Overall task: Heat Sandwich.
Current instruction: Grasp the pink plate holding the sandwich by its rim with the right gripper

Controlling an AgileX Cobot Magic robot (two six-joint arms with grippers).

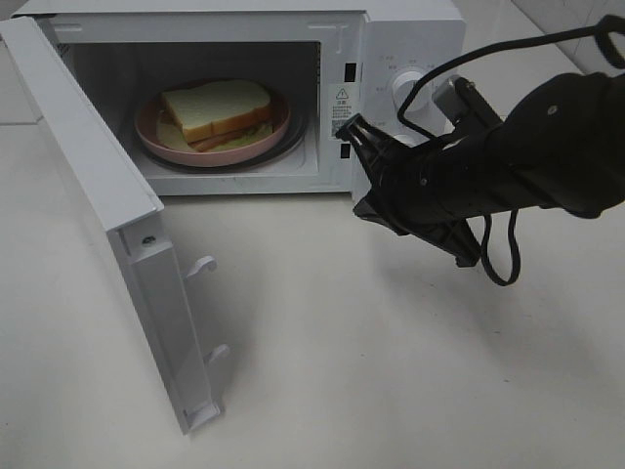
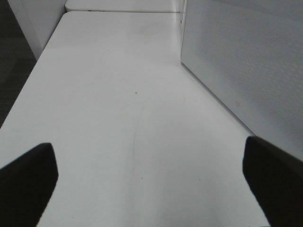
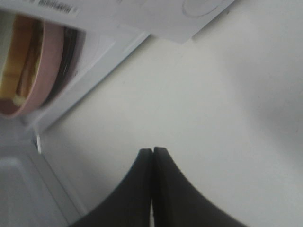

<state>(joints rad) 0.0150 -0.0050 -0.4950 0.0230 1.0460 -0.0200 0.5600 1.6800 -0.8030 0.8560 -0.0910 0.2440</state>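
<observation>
The sandwich [image 1: 217, 109] lies on a pink plate [image 1: 148, 137] inside the microwave [image 1: 410, 39], whose door [image 1: 88, 195] stands wide open. The right tool [image 1: 354, 128] hangs just in front of the microwave's control panel, jaws pressed together, holding nothing. The left tool [image 2: 151, 175] is spread wide and empty above the counter [image 1: 391, 371].

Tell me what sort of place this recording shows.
Likely a lab tabletop staged as a kitchen: a white microwave stands open on a plain white table, a sandwich on a pink plate inside.
</observation>
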